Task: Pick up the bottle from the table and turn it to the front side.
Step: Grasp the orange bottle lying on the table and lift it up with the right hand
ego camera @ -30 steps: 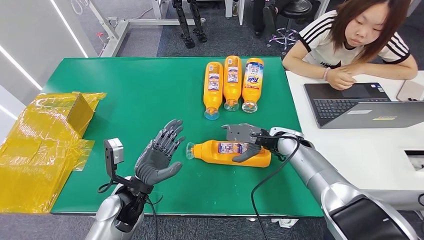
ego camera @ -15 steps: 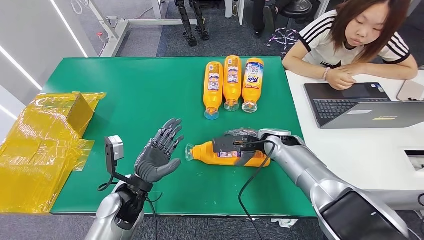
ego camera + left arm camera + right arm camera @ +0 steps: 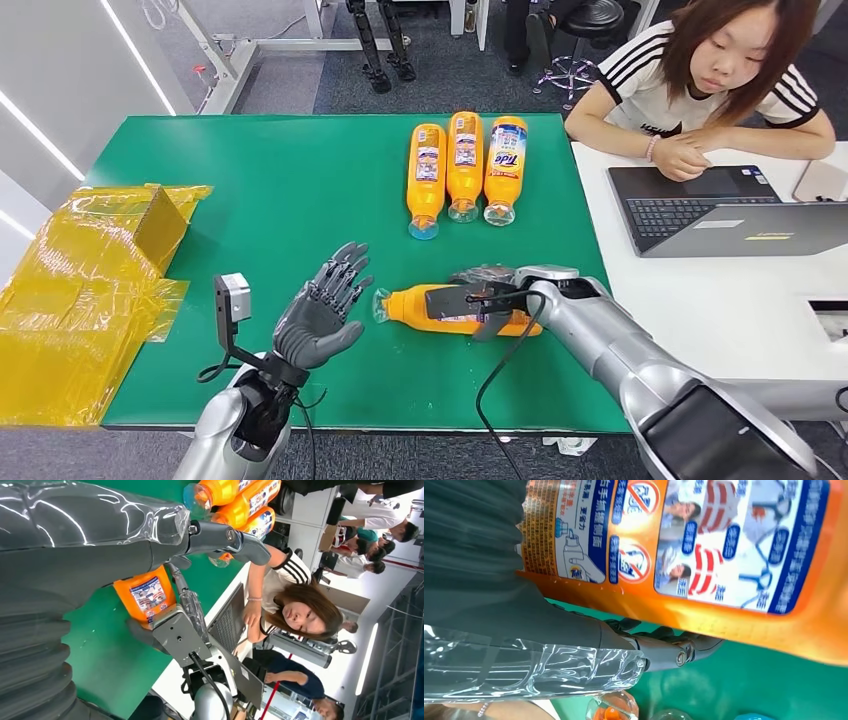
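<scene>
Head view shows the orange bottle (image 3: 455, 308) lying on its side on the green bench (image 3: 250, 200), near the front edge and toward the right side, with its clear cap pointing at the left hand (image 3: 318, 318). The right hand (image 3: 487, 298) lies over the middle of the bottle, and its fingers (image 3: 492, 326) are wrapped around the body, so it is holding it. That grip is probably there so the hand can lift the bottle and roll it. In the right wrist view the label with the small warning pictures faces the camera, so this looks like the back side, and the front still needs to come up. The left hand waits just beside the cap with its palm turned sideways and its fingers spread apart, holding nothing, maybe ready to help take the bottle. Three more bottles (image 3: 464, 165) lie side by side near the far edge of the bench. A person (image 3: 700, 90) sits at the white desk by a laptop (image 3: 700, 205), and yellow wrapping (image 3: 80, 290) lies on the left end of the bench.
</scene>
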Available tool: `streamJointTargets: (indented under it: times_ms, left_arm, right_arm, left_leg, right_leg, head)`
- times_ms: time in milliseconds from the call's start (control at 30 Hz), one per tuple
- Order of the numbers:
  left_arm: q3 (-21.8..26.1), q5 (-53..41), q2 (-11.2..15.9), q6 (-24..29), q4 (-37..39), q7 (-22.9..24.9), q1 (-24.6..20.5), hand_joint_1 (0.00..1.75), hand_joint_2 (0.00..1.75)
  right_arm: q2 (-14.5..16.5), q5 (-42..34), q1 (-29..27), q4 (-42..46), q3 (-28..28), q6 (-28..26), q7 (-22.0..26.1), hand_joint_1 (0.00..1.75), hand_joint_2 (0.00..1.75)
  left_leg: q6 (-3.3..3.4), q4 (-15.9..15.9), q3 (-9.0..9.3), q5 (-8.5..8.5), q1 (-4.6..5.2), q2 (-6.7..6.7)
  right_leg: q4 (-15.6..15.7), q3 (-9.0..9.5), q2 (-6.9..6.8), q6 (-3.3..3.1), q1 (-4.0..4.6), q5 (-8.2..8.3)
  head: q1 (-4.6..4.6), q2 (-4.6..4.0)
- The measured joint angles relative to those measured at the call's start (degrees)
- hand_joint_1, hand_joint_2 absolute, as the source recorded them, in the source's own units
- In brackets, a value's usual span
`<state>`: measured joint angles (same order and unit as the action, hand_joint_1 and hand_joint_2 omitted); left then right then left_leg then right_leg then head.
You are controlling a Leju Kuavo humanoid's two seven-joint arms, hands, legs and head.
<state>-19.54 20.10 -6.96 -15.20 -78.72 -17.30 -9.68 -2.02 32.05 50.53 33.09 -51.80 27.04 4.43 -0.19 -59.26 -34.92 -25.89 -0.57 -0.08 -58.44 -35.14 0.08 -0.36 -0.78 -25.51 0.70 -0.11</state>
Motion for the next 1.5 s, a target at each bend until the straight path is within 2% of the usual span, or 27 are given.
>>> streamJointTargets:
  times_ms: [33, 167, 500, 533, 633, 667, 733, 1267, 1367, 1500]
  left_arm:
    - [0.0, 0.01, 0.01, -0.03, 0.01, 0.03, 0.11, 0.0, 1.75]
    - [0.0, 0.01, 0.01, -0.11, 0.0, 0.03, 0.76, 0.0, 1.75]
    - [0.16, -0.05, 0.08, -0.51, -0.01, -0.16, 2.73, 0.0, 1.75]
    - [0.19, -0.05, 0.08, -0.52, -0.01, -0.16, 2.82, 0.0, 1.75]
    - [0.3, -0.13, 0.08, -0.54, -0.02, -0.18, 3.17, 0.0, 1.75]
    - [0.32, -0.17, 0.08, -0.54, -0.03, -0.18, 3.33, 0.0, 1.75]
    - [0.34, -0.22, 0.08, -0.54, -0.03, -0.19, 3.55, 0.0, 1.75]
    - [0.47, -0.67, 0.08, -0.69, -0.03, -0.69, 3.76, 0.0, 1.75]
    - [0.52, -0.84, 0.08, -0.84, -0.03, -0.99, 3.76, 0.0, 1.75]
    - [0.87, -1.6, 0.08, -0.85, -0.03, -2.51, 3.88, 0.0, 1.75]
  right_arm:
    - [-0.2, 0.14, -0.06, 0.11, -0.08, -0.19, -0.1, 0.2, 1.75]
    - [-1.36, 0.56, -0.43, 1.03, -0.34, -0.54, -0.38, 0.0, 1.75]
    - [-4.66, 1.65, -2.04, 5.38, -0.86, -2.53, -2.61, 0.0, 1.75]
    - [-4.83, 1.72, -2.08, 5.71, -0.89, -2.56, -2.8, 0.13, 1.75]
    - [-5.36, 2.42, -2.13, 7.11, -0.98, -3.09, -3.68, 1.37, 1.75]
    - [-5.61, 2.69, -2.12, 7.73, -1.01, -3.33, -3.95, 1.68, 1.75]
    - [-6.06, 3.09, -2.12, 8.78, -1.02, -3.56, -4.11, 1.75, 1.75]
    - [-6.81, 3.27, -3.39, 11.61, -1.02, -5.7, -2.69, 1.75, 1.75]
    - [-6.81, 1.98, -4.45, 11.88, -0.33, -7.3, -0.11, 1.75, 1.75]
    - [-6.81, -2.74, -7.65, 13.34, 2.48, -10.64, 5.65, 1.75, 1.75]
  left_leg:
    - [0.0, 0.0, 0.0, 0.0, 0.0, 0.0]
    - [0.0, 0.0, -0.01, 0.0, 0.0, -0.01]
    - [0.0, 0.0, -0.03, -0.01, 0.01, 0.01]
    - [0.0, 0.0, -0.03, -0.01, 0.01, 0.01]
    - [0.0, 0.0, -0.02, -0.01, 0.0, 0.01]
    - [0.0, 0.0, -0.02, 0.0, 0.0, 0.0]
    - [0.0, 0.0, -0.02, 0.0, 0.0, 0.0]
    - [0.0, 0.0, -0.03, -0.01, 0.0, 0.0]
    - [0.0, 0.0, -0.03, -0.01, 0.0, -0.01]
    - [0.0, 0.0, -0.03, -0.01, -0.01, -0.02]
  right_leg:
    - [0.0, 0.0, 0.0, 0.0, 0.0, 0.0]
    - [0.0, 0.0, -0.01, 0.0, 0.0, 0.0]
    - [0.01, -0.01, 0.02, 0.0, -0.01, 0.0]
    - [0.0, -0.02, 0.02, 0.0, -0.01, 0.0]
    - [0.0, -0.02, 0.01, 0.0, 0.0, 0.0]
    - [-0.01, -0.02, 0.01, 0.0, 0.0, 0.0]
    - [-0.01, -0.02, 0.01, 0.0, 0.0, 0.0]
    - [0.0, -0.01, 0.01, 0.0, 0.0, 0.0]
    - [0.0, -0.01, 0.0, 0.0, 0.0, 0.0]
    - [0.0, -0.01, -0.01, 0.0, 0.01, -0.01]
  head:
    - [0.0, 0.0]
    - [0.0, 0.0]
    - [0.0, 0.0]
    - [0.0, 0.0]
    - [0.0, 0.0]
    - [0.0, 0.0]
    - [0.0, 0.0]
    - [0.0, 0.0]
    - [-0.01, 0.0]
    - [0.0, 0.0]
